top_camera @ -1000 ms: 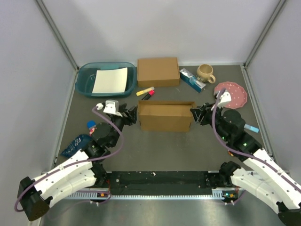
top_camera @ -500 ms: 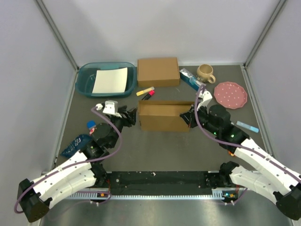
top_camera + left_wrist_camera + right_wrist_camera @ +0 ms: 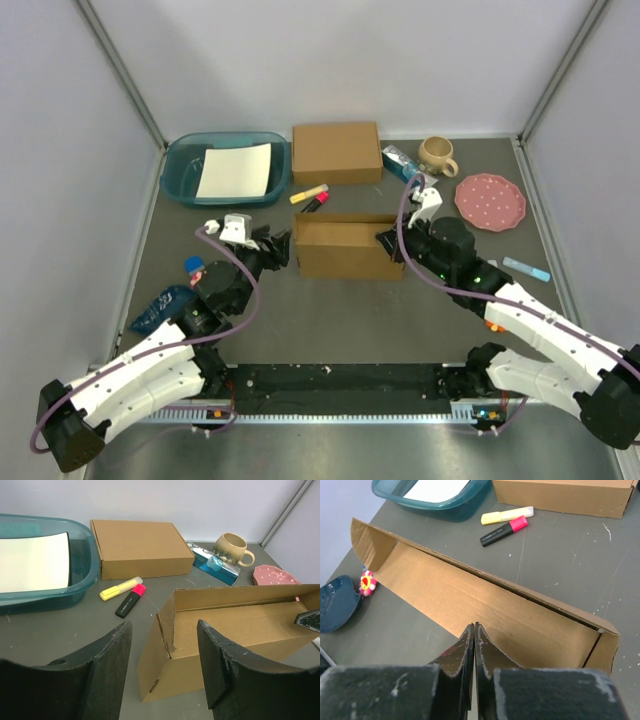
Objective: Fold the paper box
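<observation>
Brown paper box (image 3: 345,247), partly folded with open top, at the middle of the table (image 3: 350,325), left gripper (image 3: 283,250) jaws apart just beside its left end, holding nothing, right gripper (image 3: 474,626) closed tight, tips over its right end

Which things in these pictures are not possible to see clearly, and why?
Right wrist view: whether the shut right gripper touches the paper box; its own body hides the contact.
Right wrist view: the dark blue pouch, cut off by the left edge.
Top view: the blue packet print, too small.
</observation>
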Robot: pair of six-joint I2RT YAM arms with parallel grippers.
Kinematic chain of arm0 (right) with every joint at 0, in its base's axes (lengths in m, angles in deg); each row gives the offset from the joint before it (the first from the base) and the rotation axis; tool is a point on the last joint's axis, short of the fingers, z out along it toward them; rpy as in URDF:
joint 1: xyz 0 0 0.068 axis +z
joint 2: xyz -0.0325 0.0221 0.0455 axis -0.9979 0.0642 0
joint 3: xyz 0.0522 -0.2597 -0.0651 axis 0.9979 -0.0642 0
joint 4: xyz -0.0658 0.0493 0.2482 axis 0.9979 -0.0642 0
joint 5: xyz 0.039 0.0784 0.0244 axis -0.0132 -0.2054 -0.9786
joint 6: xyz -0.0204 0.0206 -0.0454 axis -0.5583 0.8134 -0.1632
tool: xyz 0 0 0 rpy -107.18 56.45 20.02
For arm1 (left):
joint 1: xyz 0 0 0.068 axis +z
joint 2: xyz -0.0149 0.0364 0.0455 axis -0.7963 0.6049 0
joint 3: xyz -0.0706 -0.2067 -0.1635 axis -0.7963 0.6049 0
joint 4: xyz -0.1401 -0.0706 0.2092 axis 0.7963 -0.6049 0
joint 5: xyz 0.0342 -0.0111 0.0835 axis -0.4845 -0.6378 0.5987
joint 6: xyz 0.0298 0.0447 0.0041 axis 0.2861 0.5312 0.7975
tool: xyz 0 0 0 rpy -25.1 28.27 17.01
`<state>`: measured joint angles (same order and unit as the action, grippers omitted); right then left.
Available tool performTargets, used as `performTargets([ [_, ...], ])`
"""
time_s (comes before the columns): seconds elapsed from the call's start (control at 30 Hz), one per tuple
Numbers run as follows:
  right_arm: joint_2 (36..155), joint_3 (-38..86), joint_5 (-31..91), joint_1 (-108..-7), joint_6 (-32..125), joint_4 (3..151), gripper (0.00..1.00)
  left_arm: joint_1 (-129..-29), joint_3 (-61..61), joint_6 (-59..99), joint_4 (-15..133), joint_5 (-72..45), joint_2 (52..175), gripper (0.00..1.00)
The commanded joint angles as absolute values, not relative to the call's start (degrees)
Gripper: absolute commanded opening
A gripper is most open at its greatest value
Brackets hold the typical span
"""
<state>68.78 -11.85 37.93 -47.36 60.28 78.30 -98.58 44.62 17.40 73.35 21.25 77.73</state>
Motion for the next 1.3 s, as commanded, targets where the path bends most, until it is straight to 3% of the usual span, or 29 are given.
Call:
performTargets([
  [0.0,70.0,-12.0,41.1,-45.9,60.2,83.0,0.0,-98.4,42.8,16.4,74.1,22.1,77.4,0.6],
  [0.77,74.4,-14.2,42.4,-45.7,61.7,81.9,0.0,-98.3,40.1,15.0,70.8,18.1,78.3,0.62],
  [0.97,74.5,-13.5,42.6,-45.7,61.8,81.0,0.0,-98.3,37.6,14.2,66.0,20.4,82.0,0.67],
  [1.27,74.6,-13.5,42.5,-45.6,61.7,80.7,0.0,-98.0,36.0,12.2,64.6,22.8,85.3,0.54],
])
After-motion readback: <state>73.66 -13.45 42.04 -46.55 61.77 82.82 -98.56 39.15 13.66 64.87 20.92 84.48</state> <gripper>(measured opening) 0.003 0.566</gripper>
